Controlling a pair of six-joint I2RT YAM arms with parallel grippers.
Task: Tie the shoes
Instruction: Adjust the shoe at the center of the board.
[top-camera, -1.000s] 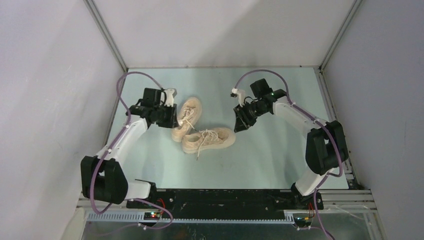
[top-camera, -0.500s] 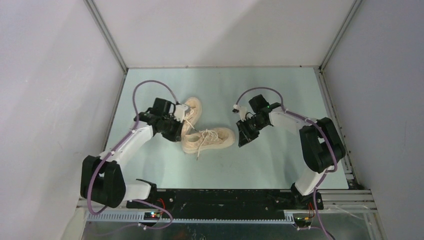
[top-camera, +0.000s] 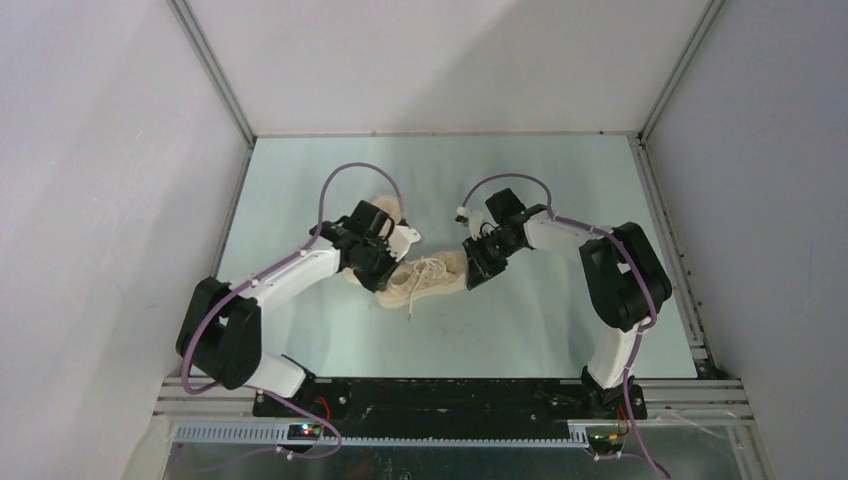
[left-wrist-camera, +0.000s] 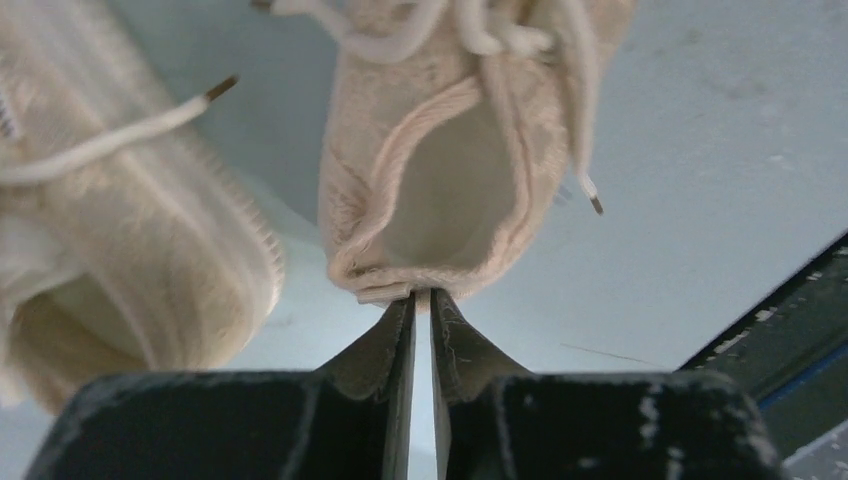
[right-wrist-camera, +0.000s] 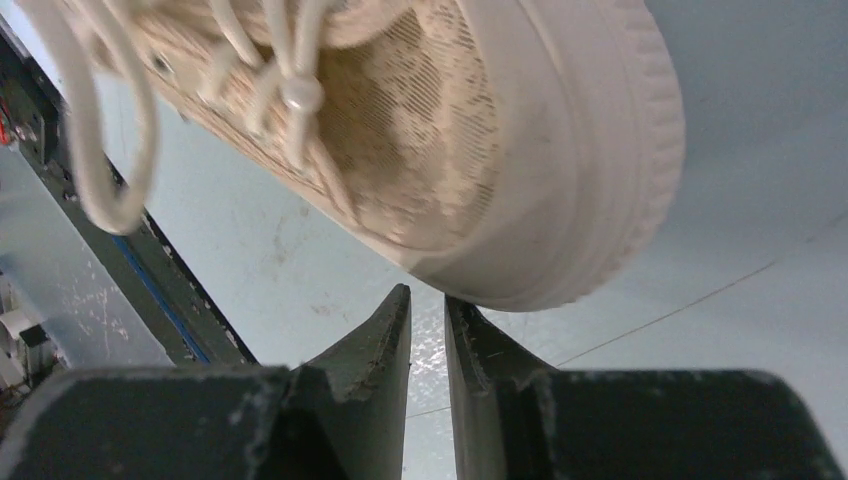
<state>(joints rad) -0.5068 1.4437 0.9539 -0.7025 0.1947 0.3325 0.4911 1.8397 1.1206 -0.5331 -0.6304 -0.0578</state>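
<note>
While two grippers (left-wrist-camera: 420, 300) (right-wrist-camera: 428, 300) flank one, two shoes (left-wrist-camera: 440, 190) (left-wrist-camera: 150, 250) lie close together.

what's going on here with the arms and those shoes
Two robot arms are working on one cream shoe on the table; the other shoe lies beside it. The left tool, nearly closed, sits at its heel tab; whether it pinches the tab is unclear. The right tool, also nearly closed and empty, is at the toe. The laces lie loose, nothing tied yet.
</note>
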